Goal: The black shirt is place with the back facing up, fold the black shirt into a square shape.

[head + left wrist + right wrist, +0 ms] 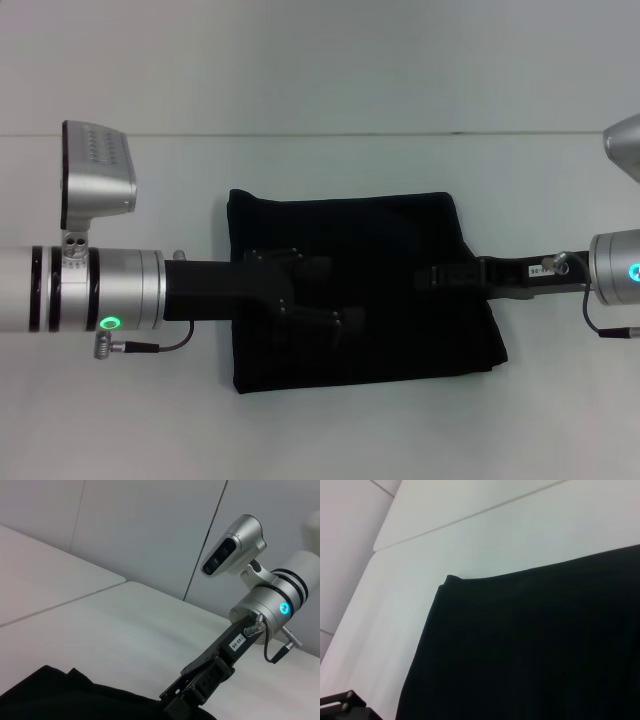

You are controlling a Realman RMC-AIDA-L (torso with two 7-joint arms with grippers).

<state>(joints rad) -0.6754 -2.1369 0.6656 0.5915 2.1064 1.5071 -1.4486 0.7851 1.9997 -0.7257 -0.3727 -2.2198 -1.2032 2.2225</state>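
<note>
Shirt, black and already folded into a rough square, lies flat at the middle of the white table, its edges running from about 9 to 3 o'clock under both arms. Left gripper reaches in from 9 o'clock over the shirt's left half with its 2 fingers spread apart. Right gripper comes in from 3 o'clock over the right half; I cannot tell how its fingers stand.

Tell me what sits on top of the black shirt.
Both grippers, left and right, are over the black shirt; contact unclear. The table beneath the shirt is covered.
</note>
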